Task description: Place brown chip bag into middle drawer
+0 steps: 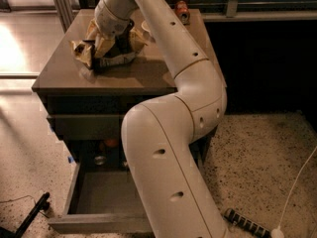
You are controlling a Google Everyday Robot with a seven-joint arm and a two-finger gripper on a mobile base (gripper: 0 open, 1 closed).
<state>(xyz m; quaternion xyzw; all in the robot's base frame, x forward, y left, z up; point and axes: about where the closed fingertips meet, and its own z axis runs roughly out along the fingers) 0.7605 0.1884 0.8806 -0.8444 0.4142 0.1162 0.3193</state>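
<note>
The brown chip bag (115,55) lies crumpled on the cabinet top (148,73), toward its left side, with its tan-yellow ends sticking out. My gripper (101,47) comes down from above and is shut on the bag, its dark fingers (92,56) pressed into the foil. The bag rests on or just above the top; I cannot tell which. The middle drawer (96,197) is pulled open low at the cabinet's front, with its flat grey floor showing. My white arm (168,148) hides the drawer's right part.
A small red-orange can (182,10) stands at the back of the cabinet top. A white bowl's edge (145,29) shows behind my arm. On the floor lie a power strip (245,223), a white cable (297,182) and a black bar (30,215).
</note>
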